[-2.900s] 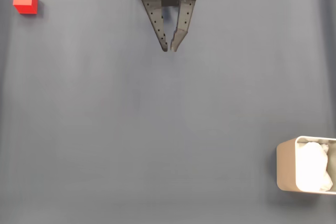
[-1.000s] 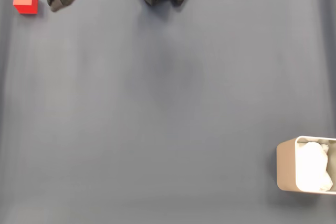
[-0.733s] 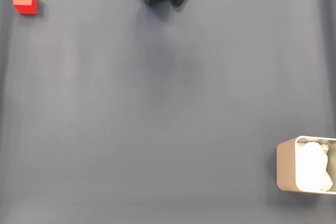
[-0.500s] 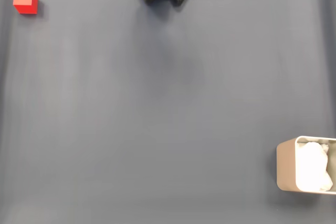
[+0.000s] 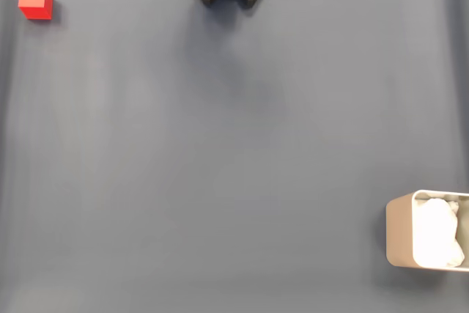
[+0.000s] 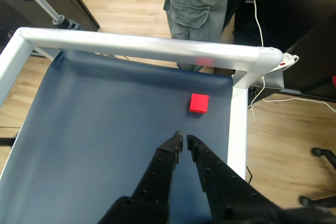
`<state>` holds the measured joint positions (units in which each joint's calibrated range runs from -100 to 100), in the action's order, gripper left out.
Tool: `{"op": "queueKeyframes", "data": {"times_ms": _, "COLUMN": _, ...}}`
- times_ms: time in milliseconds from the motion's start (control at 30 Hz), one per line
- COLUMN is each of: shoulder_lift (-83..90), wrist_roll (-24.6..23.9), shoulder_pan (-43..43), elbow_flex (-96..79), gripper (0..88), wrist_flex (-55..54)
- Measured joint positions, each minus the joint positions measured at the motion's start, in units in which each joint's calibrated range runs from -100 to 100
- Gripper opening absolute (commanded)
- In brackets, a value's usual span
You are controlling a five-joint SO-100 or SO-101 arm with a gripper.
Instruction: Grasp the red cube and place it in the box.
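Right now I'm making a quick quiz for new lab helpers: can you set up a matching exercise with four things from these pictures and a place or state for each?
Things:
1. red cube
2. box
3. end effector
4. person's legs

Places or states:
A. lower right edge of the fixed view, white padding inside
B. on the wooden floor beyond the table's far rail, in the wrist view
C. top left corner of the fixed view, on the dark mat
D. fingertips almost together, short of the cube and holding nothing

Pairs: 1-C, 2-A, 3-D, 4-B
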<state>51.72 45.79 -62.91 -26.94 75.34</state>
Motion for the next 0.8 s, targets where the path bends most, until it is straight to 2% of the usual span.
{"op": "queueKeyframes", "data": {"times_ms": 133, "shoulder_lift": 0.0, "wrist_roll": -0.4, "shoulder_pan": -1.5, "elbow_flex": -1.4, "gripper": 0.0, "wrist_flex": -0.6}}
{"op": "queueKeyframes", "data": {"times_ms": 167, "shoulder_lift": 0.0, "wrist_roll": -0.8, "shoulder_pan": -1.8, "elbow_flex": -1.9, "gripper": 5.9, "wrist_flex": -1.0}}
{"op": "queueKeyframes", "data": {"times_ms": 467, "shoulder_lift": -0.4, "wrist_roll": -1.8, "shoulder_pan": -2.9, "elbow_flex": -6.6, "gripper": 12.5, "wrist_flex": -4.7}}
{"op": "queueKeyframes", "data": {"times_ms": 800, "shoulder_lift": -4.5, "wrist_roll": -2.4, "shoulder_pan": -4.4, "elbow_flex": -11.6, "gripper": 14.5, "wrist_flex": -13.7}}
